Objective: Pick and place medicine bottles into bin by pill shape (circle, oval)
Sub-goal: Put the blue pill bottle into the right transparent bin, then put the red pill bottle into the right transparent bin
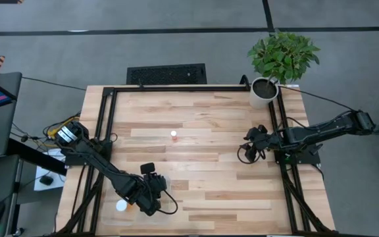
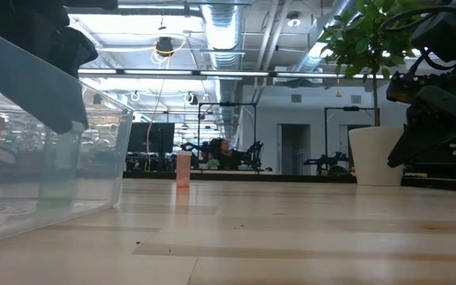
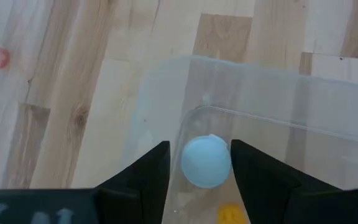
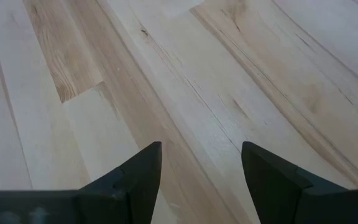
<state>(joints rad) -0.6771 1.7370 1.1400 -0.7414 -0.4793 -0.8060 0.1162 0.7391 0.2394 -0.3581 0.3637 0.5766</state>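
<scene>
Two round white-capped bottles sit inside clear plastic bin (image 3: 272, 93).

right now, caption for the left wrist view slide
Left end effector straddles a white-capped medicine bottle over the clear plastic bin on the wooden table.

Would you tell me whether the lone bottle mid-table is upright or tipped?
Upright: the bottle stands on its base in the low view, apart from the bin.

Counted three medicine bottles: one standing alone (image 1: 174, 135) mid-table, one white cap (image 1: 121, 205) at the table's 7 o'clock corner, one (image 3: 206, 161) between the left gripper's (image 3: 200, 163) fingers inside the bin (image 3: 272, 118). One clear bin. One potted plant (image 1: 264, 91) at 1 o'clock. Two arms, two grippers; right gripper (image 4: 201, 163) at 3 o'clock.
</scene>
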